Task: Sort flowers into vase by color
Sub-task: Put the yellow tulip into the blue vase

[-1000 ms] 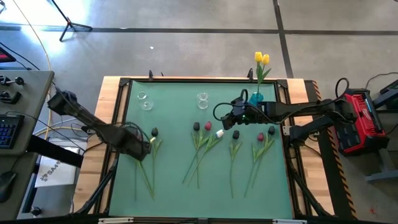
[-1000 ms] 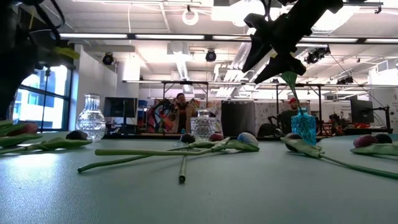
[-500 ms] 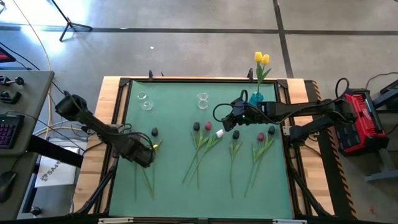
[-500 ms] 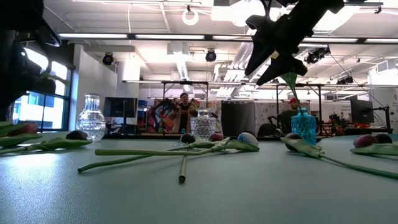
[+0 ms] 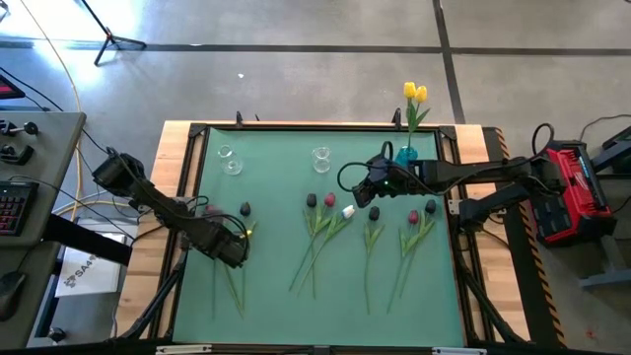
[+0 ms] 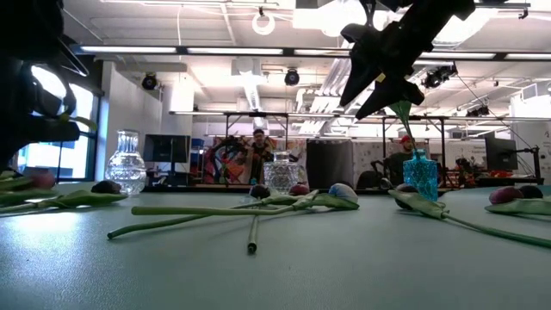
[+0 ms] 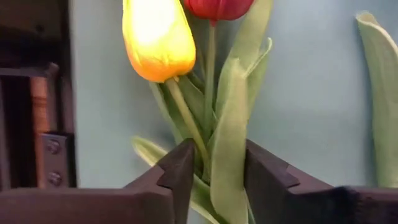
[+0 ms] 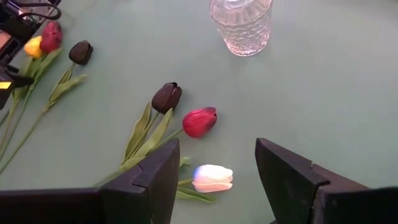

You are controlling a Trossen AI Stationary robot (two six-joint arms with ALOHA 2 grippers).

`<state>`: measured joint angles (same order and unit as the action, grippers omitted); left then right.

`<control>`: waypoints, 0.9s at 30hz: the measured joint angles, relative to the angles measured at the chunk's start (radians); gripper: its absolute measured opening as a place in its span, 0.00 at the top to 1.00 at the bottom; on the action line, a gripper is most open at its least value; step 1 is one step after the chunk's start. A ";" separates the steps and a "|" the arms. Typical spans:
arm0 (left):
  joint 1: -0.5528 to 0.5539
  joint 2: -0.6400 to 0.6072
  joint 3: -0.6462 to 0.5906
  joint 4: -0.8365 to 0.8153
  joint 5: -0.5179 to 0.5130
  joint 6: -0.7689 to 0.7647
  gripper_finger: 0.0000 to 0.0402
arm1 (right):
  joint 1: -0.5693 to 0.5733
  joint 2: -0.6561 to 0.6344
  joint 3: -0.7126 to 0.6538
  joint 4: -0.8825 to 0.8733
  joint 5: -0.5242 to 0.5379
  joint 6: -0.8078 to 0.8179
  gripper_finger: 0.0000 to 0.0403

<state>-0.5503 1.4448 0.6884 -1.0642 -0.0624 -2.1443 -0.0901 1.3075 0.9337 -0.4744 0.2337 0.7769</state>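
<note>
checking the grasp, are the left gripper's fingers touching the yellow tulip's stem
Touching. The left wrist view shows the left gripper with its fingers pressed against the yellow tulip stem and leaves, no gap visible.

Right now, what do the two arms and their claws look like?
Both arms are dark, jointed and slim, with black cables looping beside them. The left claw has two dark flat fingers with stepped, angular tips. The right claw has the same blocky dark fingers with notched inner edges. In the high view, a small lit spot shows near the left claw.
</note>
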 joint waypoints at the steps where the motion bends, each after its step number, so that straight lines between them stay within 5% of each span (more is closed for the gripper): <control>1: 0.000 0.000 0.000 0.010 -0.001 0.001 0.77 | -0.002 0.000 0.000 0.000 0.000 0.000 0.51; 12: 0.000 -0.066 0.051 0.020 -0.042 0.052 0.98 | -0.002 0.000 0.000 0.000 -0.002 0.002 0.51; 19: 0.004 -0.191 0.173 0.022 -0.284 0.151 0.99 | -0.002 0.000 0.000 0.039 -0.066 0.037 0.51; 27: 0.050 -0.271 0.244 0.024 -0.525 0.424 0.99 | 0.001 0.000 -0.001 0.334 -0.269 0.089 0.51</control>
<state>-0.4998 1.1738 0.9324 -1.0404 -0.5878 -1.7199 -0.0890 1.3075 0.9329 -0.1399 -0.0353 0.8663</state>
